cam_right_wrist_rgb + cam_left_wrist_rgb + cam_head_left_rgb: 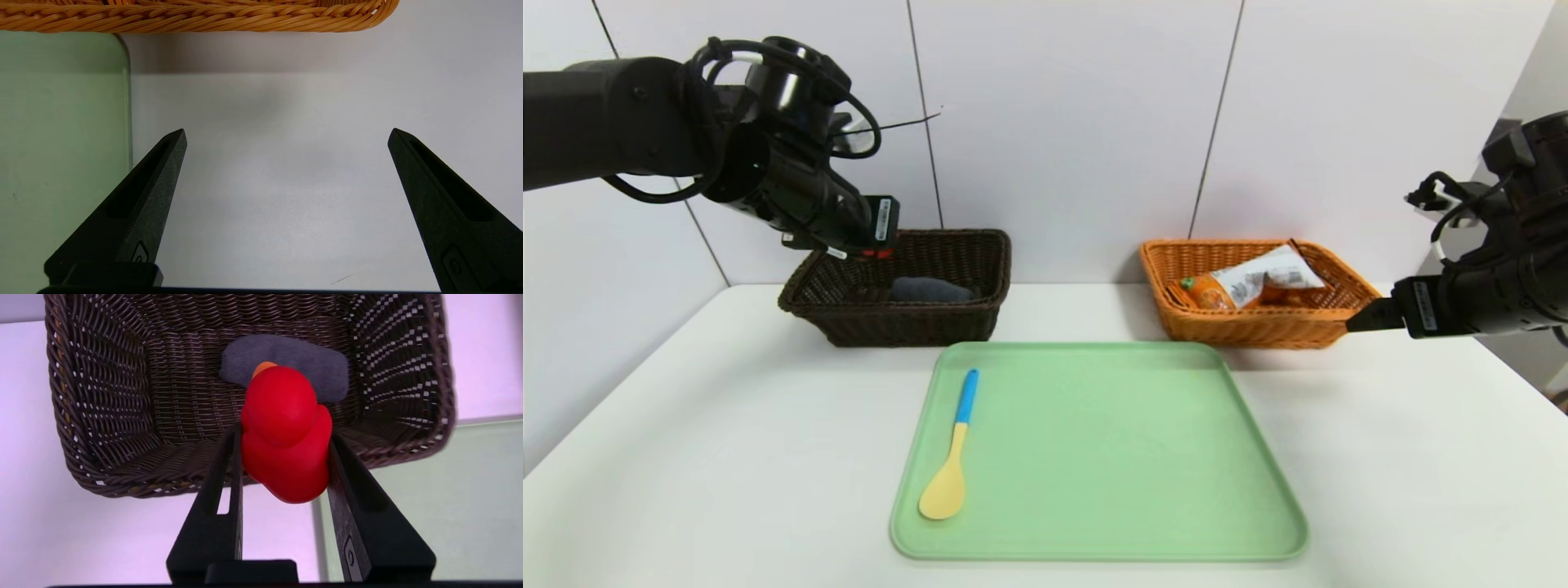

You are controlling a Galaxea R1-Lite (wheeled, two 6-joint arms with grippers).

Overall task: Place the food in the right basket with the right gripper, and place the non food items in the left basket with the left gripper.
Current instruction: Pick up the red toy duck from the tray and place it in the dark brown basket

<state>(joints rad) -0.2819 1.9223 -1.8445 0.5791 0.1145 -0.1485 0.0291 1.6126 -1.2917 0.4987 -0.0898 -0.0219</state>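
Duck (286, 433), likely light, squashy rubber, sits clamped at its body in the left gripper (282, 457) over the dark basket (98, 416). Right gripper (286, 139) hangs spread wide, empty.

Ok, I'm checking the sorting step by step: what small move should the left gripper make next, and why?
Probably open and let go. The left gripper is shut on the red duck and hangs over the dark basket, where a grey cloth already lies. The duck is not food, so it belongs there. The right gripper waits open beside the orange basket.
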